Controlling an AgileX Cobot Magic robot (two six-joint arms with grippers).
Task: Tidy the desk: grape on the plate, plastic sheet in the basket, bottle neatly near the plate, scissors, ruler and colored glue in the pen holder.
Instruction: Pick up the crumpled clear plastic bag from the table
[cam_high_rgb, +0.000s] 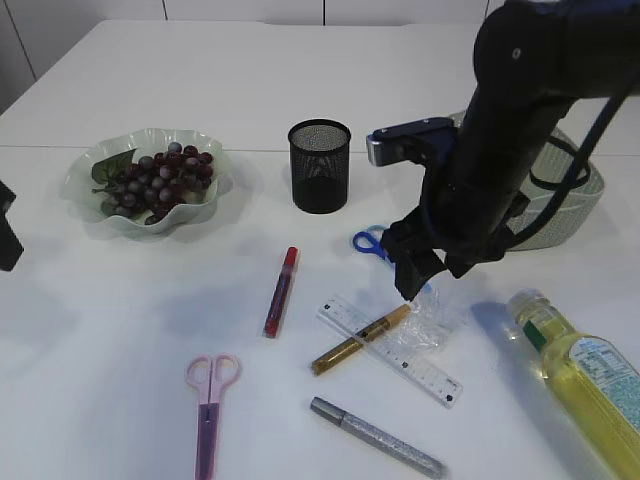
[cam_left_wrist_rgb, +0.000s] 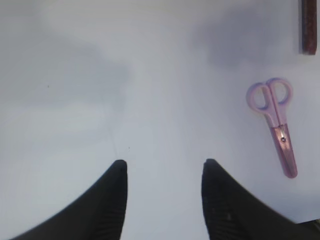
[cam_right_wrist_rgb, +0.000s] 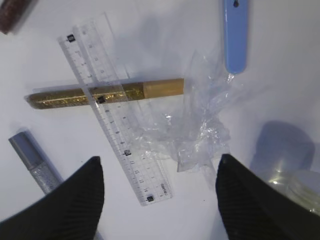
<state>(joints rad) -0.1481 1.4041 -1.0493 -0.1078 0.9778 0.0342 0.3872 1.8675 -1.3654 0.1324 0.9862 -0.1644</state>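
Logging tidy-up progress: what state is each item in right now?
Grapes: on plate.
Pen holder: upright, empty.
Plastic sheet: crumpled on table.
Ruler: flat, over gold glue.
Bottle: lying down.
Pink scissors: closed.
Right tool: open.

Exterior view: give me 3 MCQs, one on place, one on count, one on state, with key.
1. Where are the grapes? A in the plate B in the basket C on the bare table
2. How many glitter glue pens lie on the table? A one B three C five
3. The right gripper is: A shut on the ruler B open above the plastic sheet C holding the bottle

Key: A, the bunch sits in the green plate; B, red, gold and silver; B, its jaws stand apart with nothing between them.
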